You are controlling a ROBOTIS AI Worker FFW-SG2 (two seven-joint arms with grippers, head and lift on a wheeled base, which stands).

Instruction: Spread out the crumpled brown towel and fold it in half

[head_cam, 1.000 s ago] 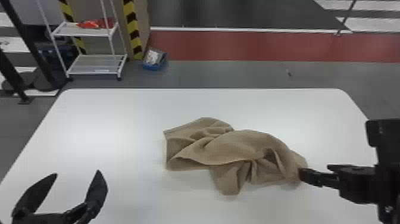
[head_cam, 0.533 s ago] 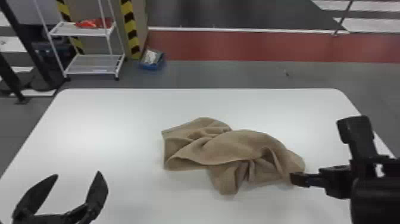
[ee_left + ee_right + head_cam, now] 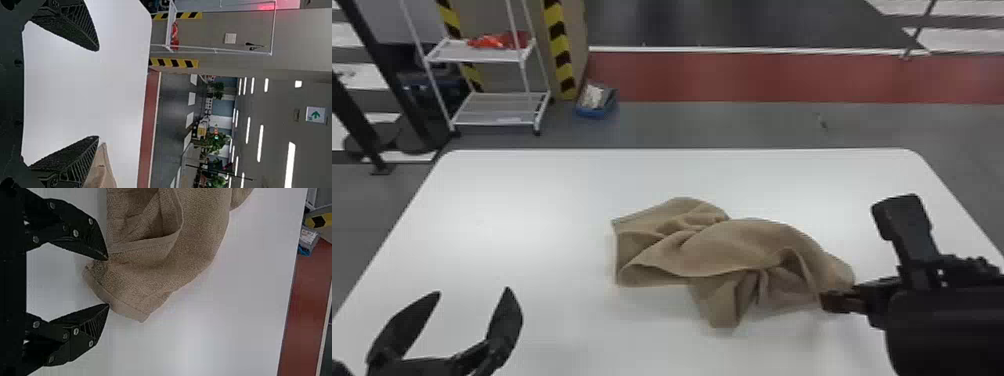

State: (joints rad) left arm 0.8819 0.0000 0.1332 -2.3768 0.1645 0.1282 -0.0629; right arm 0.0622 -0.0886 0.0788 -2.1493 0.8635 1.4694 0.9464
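Observation:
The brown towel (image 3: 742, 245) lies crumpled on the white table (image 3: 532, 200), bunched right of the middle with several folds. At its right end is my right gripper (image 3: 832, 301), low over the table. In the right wrist view, a hemmed corner of the towel (image 3: 129, 290) extends between the spread fingertips of the right gripper (image 3: 108, 282). My left gripper (image 3: 473, 291) is parked open at the front left, apart from the cloth. The left wrist view shows the left gripper (image 3: 98, 94) with bare tabletop between its fingers and a bit of towel (image 3: 102, 168) beyond one finger.
Past the table's far edge stand a white wire shelf (image 3: 502, 110) and a blue bin (image 3: 597, 102) on the floor. Black stands (image 3: 387, 100) rise behind the far left corner.
The right gripper has moved left to the towel's right end, with its forearm now further into view. The left gripper and the towel's shape look unchanged.

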